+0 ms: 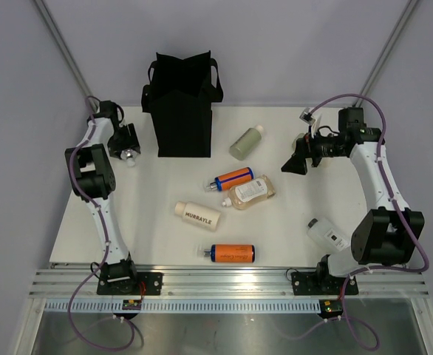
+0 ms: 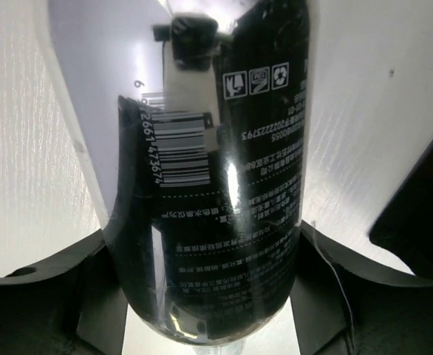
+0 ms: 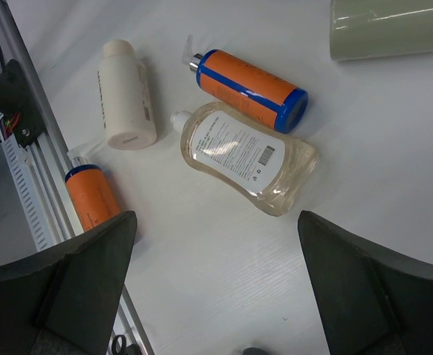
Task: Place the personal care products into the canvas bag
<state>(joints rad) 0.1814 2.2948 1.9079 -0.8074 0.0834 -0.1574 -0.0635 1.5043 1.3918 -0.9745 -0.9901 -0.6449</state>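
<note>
The black canvas bag [image 1: 179,103] stands upright at the back of the table. My left gripper [image 1: 124,143] is to its left, low over the table and shut on a glossy bottle [image 2: 216,185] with a barcode; its white cap [image 1: 130,158] pokes out below. My right gripper [image 1: 296,164] is open and empty, above the table to the right of the clear amber bottle [image 1: 252,193]. The right wrist view shows this gripper [image 3: 216,288], the amber bottle [image 3: 246,155], an orange bottle [image 3: 250,80], the cream bottle [image 3: 125,103], a second orange bottle [image 3: 94,196] and a sage green bottle [image 3: 390,29].
In the top view a sage green bottle [image 1: 246,142], an orange bottle [image 1: 233,178], the cream MURRAYLE bottle [image 1: 198,215], a second orange bottle [image 1: 231,252] and a white bottle [image 1: 329,234] lie on the table. An aluminium rail [image 1: 224,277] runs along the near edge.
</note>
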